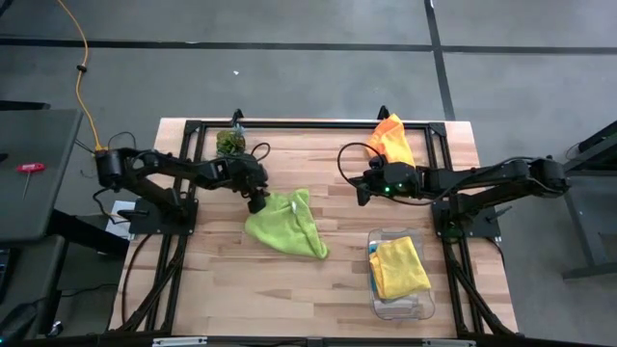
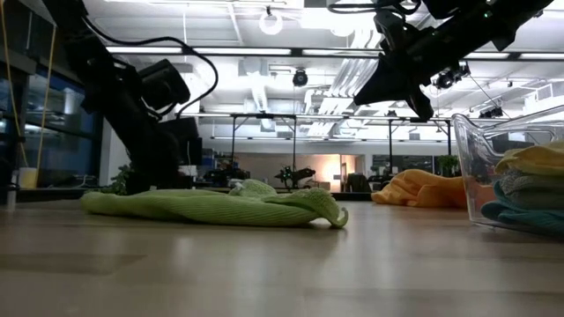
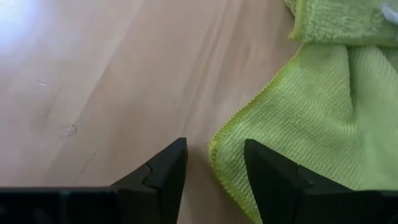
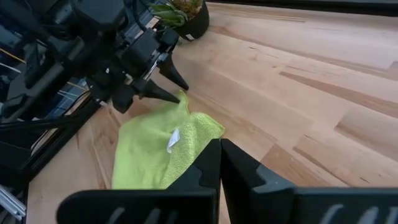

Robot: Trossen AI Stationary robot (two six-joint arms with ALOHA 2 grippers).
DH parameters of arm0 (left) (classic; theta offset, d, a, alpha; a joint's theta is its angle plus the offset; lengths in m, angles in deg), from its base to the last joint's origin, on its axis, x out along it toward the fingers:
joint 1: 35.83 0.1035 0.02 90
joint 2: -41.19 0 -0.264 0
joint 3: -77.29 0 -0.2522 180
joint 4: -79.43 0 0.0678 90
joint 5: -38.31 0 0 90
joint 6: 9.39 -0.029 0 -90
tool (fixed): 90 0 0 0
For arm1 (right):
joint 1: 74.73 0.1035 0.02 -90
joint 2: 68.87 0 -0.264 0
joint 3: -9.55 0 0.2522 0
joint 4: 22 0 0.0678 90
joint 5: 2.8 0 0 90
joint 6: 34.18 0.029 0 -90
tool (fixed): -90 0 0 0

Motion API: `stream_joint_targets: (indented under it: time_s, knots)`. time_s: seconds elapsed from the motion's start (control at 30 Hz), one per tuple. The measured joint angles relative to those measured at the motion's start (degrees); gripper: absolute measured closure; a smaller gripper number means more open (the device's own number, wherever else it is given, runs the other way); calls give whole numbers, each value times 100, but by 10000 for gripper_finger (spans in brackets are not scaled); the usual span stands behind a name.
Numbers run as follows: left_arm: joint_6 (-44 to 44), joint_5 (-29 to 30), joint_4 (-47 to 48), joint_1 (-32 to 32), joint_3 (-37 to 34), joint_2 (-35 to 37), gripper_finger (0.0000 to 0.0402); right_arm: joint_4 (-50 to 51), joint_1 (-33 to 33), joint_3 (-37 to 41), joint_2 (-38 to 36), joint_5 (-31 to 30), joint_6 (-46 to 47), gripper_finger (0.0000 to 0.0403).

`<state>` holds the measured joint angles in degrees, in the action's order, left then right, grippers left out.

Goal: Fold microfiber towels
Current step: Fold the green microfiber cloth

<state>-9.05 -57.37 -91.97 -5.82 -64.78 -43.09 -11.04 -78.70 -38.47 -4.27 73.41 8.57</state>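
A robotics lab or open workshop hall: a wooden bench (image 1: 318,289) on a black frame stands on grey concrete floor (image 1: 289,77) (taped lines, a yellow cable (image 1: 85,87)), with ceiling ducts and lamps (image 2: 273,22) far behind.

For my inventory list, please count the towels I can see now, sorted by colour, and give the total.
Lime green towel: 1
Orange towel: 1
Yellow towel: 1
Teal towel: 1
Grey towel: 1
Total: 5
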Motion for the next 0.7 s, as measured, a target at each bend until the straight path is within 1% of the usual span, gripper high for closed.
stream_joint_targets:
  time_s: [0.1,0.17,0.23,0.37,0.4,0.53,0.6,0.7]
  knots:
    - [143,16,-85,-3,-1,-28,260,-2,0,-2,0,0,32,403]
    - [116,38,-127,-10,-3,8,277,-2,0,-2,0,-2,32,403]
    - [53,61,-86,-8,-8,53,304,-2,0,-2,0,-2,32,403]
    - [14,93,127,3,-10,163,379,-3,0,-4,0,-13,32,403]
    - [-24,62,192,3,-13,207,390,-3,0,-4,0,-14,32,403]
    - [-59,-8,478,-1,69,531,393,-7,0,-4,0,-13,32,403]
    - [-58,-5,523,3,206,826,398,-6,-4,-4,0,-28,32,403]
    - [-96,62,642,1,501,1312,399,-14,-6,-4,0,-246,30,403]
